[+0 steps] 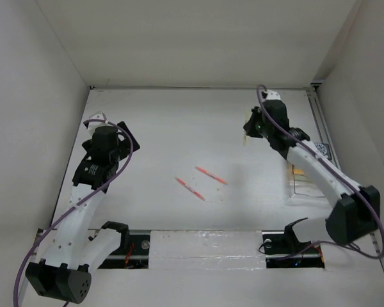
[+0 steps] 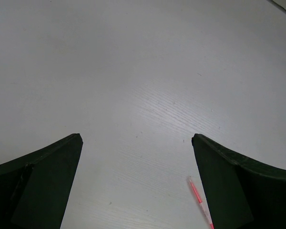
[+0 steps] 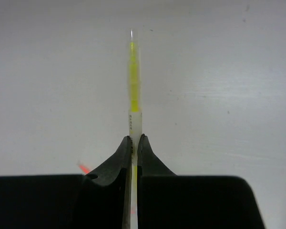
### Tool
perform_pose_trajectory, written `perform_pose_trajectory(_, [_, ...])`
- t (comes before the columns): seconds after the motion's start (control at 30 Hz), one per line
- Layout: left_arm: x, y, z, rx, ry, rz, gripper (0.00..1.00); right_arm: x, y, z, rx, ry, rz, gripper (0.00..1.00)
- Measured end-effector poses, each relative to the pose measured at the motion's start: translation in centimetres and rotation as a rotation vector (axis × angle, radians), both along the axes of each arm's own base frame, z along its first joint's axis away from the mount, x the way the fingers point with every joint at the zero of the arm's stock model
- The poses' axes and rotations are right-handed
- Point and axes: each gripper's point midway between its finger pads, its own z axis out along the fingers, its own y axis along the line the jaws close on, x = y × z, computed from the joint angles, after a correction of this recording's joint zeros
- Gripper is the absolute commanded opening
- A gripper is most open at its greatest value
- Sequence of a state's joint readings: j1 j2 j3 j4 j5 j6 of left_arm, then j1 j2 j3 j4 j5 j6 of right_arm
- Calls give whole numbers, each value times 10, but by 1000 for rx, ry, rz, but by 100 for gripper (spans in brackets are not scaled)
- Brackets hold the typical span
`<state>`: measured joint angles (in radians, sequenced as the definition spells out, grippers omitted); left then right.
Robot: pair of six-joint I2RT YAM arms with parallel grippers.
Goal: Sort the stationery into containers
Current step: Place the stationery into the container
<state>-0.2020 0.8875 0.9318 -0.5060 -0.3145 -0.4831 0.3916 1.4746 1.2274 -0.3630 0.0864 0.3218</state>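
From above, two thin red-pink pens (image 1: 210,175) (image 1: 189,188) lie near each other at the middle of the white worktop (image 1: 179,121), both slanted the same way. A clear rectangular plastic tray (image 1: 302,188) sits at the right edge, partly under the right forearm, with something orange inside it. The right claw (image 1: 251,126) is stretched towards the far right. The left claw (image 1: 109,126) hangs over the left side, well apart from the pens.

In the left wrist view, the left claw (image 2: 136,137) is released, its dark fingers spread wide over bare worktop. One red-pink pen (image 2: 199,200) lies just beside the right-hand finger.

In the right wrist view, the right claw (image 3: 135,138) is clenched on a thin yellow marker (image 3: 133,76), a clear barrel with a bright yellow core that points straight out from the fingertips over the worktop. Small dark print runs along the barrel just past the fingers, too small to read.
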Motion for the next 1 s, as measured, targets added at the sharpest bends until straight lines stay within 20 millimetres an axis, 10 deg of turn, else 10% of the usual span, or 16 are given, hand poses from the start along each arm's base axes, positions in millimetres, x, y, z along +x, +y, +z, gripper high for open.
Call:
perform_pose_trajectory(0.33, [-2, -1, 5, -8, -20, -6, 100, -115, -136, -23, 300, -85, -672, 0])
perform_pose_trajectory(0.53, [-2, -2, 5, -11, -20, -10, 100, -165, -193, 21, 479, -337, -939, 0])
perform_pose_trajectory(1.0, [-2, -4, 5, -17, -19, -20, 100, -206, -255, -35, 294, -180, -1316, 0])
